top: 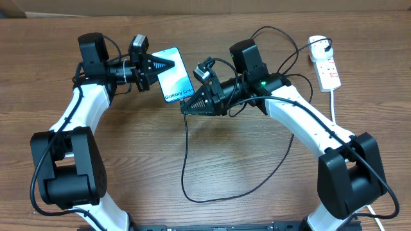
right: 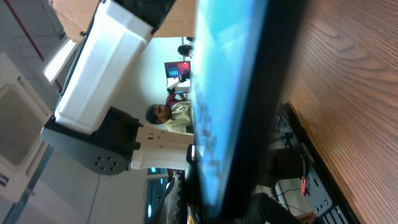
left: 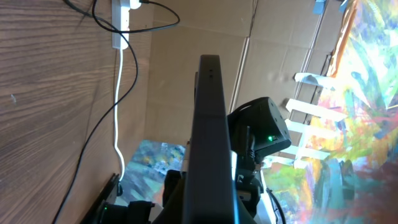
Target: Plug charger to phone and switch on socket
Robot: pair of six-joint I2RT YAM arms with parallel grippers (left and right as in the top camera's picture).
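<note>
My left pincer [top: 154, 66] is clamped on the phone [top: 176, 77], gripping its left edge. My right pincer [top: 190, 106] is pinched shut on the connector end of the charger [top: 186, 160], just at the phone's near edge. I cannot tell if they touch. The socket [top: 326, 64] lies well apart, to my right. One phone, one charger, one socket.

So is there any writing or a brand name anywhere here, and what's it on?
"Galaxy S24": on the lit screen of the phone, overhead view.
Red marks on the socket: too small to read.
Dark marks on the phone screen in the right wrist view: blurred, unreadable.
Nothing else can be read.
</note>
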